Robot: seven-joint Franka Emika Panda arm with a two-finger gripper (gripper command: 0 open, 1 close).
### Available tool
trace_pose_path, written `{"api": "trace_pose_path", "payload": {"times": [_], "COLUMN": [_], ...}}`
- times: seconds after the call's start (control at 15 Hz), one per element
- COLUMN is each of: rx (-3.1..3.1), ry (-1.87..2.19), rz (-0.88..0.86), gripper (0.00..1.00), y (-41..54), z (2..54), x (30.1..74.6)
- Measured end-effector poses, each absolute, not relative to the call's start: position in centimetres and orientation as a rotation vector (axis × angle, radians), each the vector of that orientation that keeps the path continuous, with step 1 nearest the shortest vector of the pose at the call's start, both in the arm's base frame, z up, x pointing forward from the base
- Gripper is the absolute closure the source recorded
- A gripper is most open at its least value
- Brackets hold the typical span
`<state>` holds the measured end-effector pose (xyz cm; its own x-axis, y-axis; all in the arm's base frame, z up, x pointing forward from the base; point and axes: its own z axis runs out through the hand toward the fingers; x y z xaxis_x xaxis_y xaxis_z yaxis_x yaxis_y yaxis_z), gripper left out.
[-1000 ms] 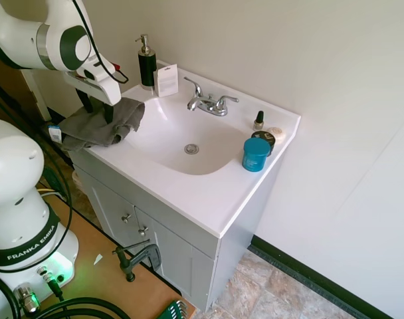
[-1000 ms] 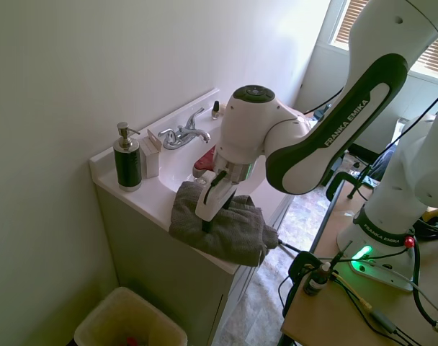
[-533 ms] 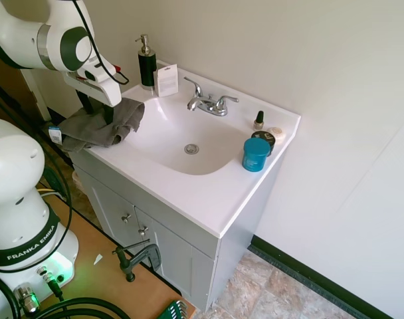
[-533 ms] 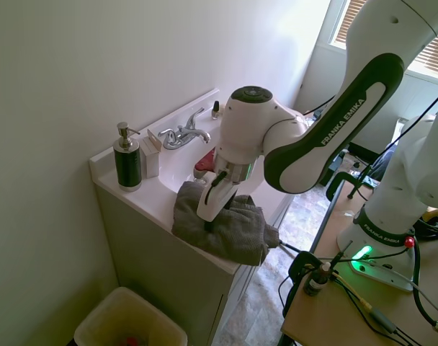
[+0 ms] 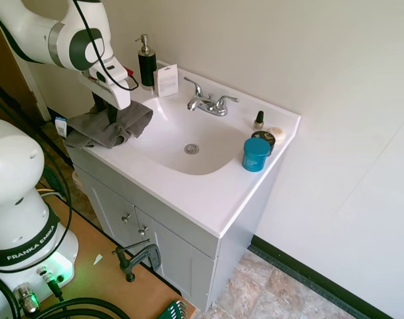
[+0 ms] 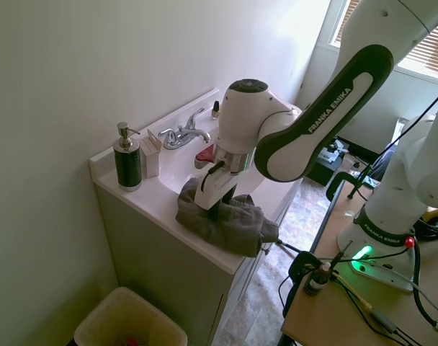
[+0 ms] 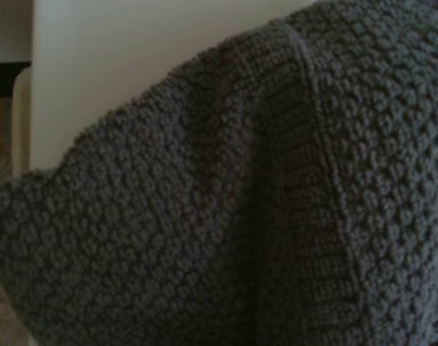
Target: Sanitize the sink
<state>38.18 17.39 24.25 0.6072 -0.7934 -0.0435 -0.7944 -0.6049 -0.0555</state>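
At the left end of the white worktop, the end effector [image 5: 111, 114] points down into a dark grey cloth [image 5: 105, 126], its fingers buried in the folds and closed on the cloth. Part of the cloth rests on the worktop, and the rest hangs over the near left corner of the vanity; in the second exterior view the cloth [image 6: 222, 222] drapes over the front edge below the end effector [image 6: 217, 210]. Close up, the wrist view is filled with the cloth's [image 7: 262, 209] knobbly knit and one ribbed band, with a strip of white surface beyond it. The sink [image 5: 222, 193] is a glossy white top on a grey cabinet, its oval basin to the right of the cloth with a round chrome drain [image 5: 191, 149] at the bottom and a two-handled chrome faucet [image 5: 209, 103] at the far rim. A black soap dispenser [image 5: 147, 64] and a small white box [image 5: 167, 80] stand in the far left corner. On the right side of the basin sit a teal jar [image 5: 256, 154], a dark-lidded jar [image 5: 264, 138], a small dark bottle [image 5: 259, 121] and a small white round tin [image 5: 276, 133], close together.
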Motion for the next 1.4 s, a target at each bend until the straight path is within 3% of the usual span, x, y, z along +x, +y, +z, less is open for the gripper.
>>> {"api": "trace_pose_path", "payload": {"times": [0.33, 0.73, 0.93, 1.4], "rx": [-2.566, -2.461, -2.598, -2.843], "ry": [1.623, 1.742, 1.669, 1.52], "rz": [0.263, 0.534, 0.477, 0.164], "gripper": [1.0, 1.0, 1.0, 1.0], "y": [13.2, 7.2, 6.4, 1.4], "z": [23.4, 17.1, 16.4, 15.0], "x": [43.3, 47.0, 46.3, 44.4]}}
